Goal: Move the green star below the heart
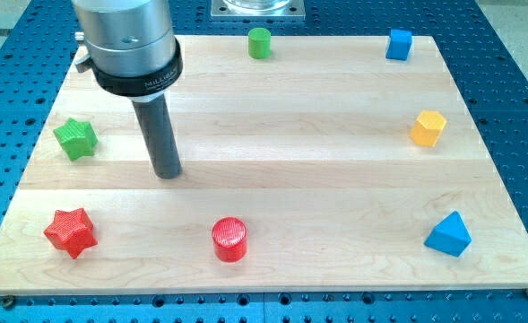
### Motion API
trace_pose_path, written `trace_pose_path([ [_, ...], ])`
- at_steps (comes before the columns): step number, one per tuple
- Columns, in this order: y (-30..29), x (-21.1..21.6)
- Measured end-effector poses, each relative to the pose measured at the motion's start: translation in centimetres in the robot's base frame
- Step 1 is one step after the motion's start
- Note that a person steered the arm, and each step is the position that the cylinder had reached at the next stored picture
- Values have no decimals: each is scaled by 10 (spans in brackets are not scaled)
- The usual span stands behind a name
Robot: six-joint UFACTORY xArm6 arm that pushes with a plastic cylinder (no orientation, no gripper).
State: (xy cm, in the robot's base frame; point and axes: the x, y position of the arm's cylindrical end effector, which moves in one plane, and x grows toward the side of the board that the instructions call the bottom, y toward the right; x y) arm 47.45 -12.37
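Green star [75, 138] sits near the desk's [290, 161] left edge, about midway up the view, untouched and well clear of its neighbours. We see our tip [168, 174] just to its right and a little lower, near the star but apart from it. We have no end effector that opens or shuts, only the rod, so nothing is grasped; whatever we shift, we shift by pushing.

No heart shows among the blocks, so we cannot say where "below the heart" lies; it may be hidden behind the arm's grey housing at the view's top left, or it may be out of view. Our guess is that the tip stands on the star's right because it is lining up for a push, though which way the push should run depends on a heart we cannot find.

Farther out, a red star [70, 232] lies below the green one, near the bottom left corner, and a red cylinder [229, 240] sits to its right along the bottom. A green cylinder [260, 42] and a blue cube [399, 44] stand at the top, a yellow block [428, 128] at the right, and a blue pyramid [448, 235] in the bottom right.
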Motion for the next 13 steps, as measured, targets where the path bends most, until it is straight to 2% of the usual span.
trace_pose_path([
  [2,-31,13],
  [5,-27,22],
  [6,-62,26],
  [7,-64,-1],
  [8,-104,16],
  [9,-123,-43],
  [10,-95,-105],
  [11,-68,-140],
  [12,-68,-180],
  [13,-16,-178],
])
